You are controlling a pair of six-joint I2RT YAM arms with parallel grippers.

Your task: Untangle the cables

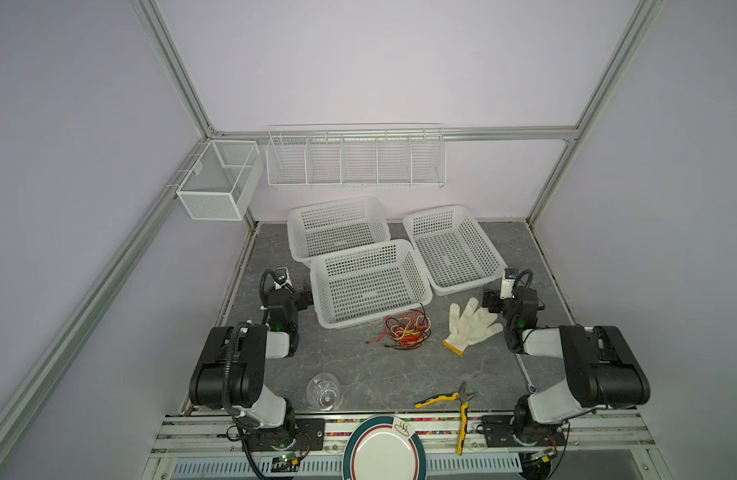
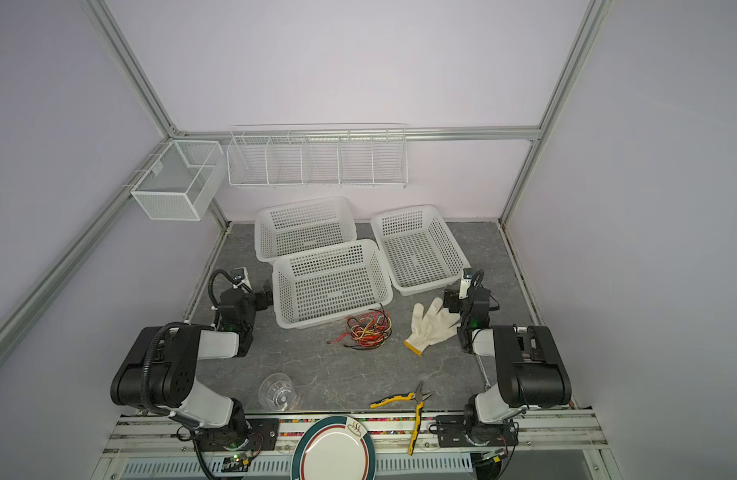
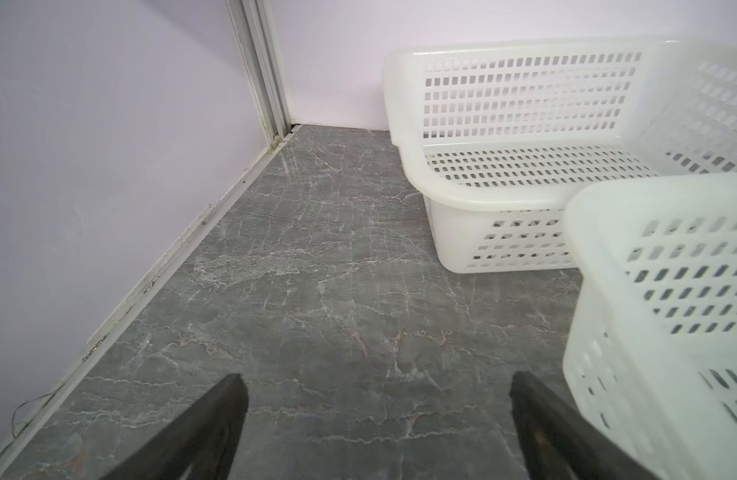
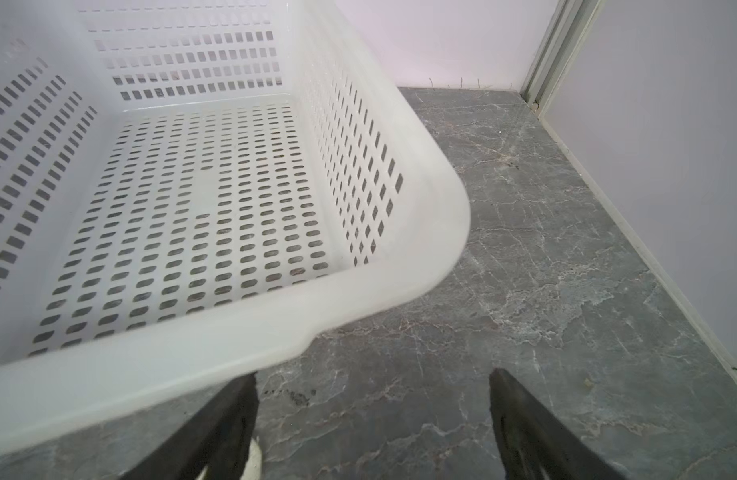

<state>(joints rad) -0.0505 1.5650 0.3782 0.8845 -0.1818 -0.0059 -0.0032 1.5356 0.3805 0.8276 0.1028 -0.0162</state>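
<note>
We find our left pincer (image 3: 377,378) released and empty over the surface (image 3: 317,270) near its left edge; our right pincer (image 4: 374,374), equally spread, grips nothing beside the right basket (image 4: 358,316). The cables (image 1: 406,330) lie tangled mid-surface, just before the front basket (image 1: 358,318), a white glove (image 1: 470,326) rightward.

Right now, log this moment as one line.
cables: one tangled heap, untouched | left fingers: open, empty | right fingers: open, empty | untangling: not started

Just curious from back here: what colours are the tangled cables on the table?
The cables are red, yellow and black, clearest in a top view.
</note>
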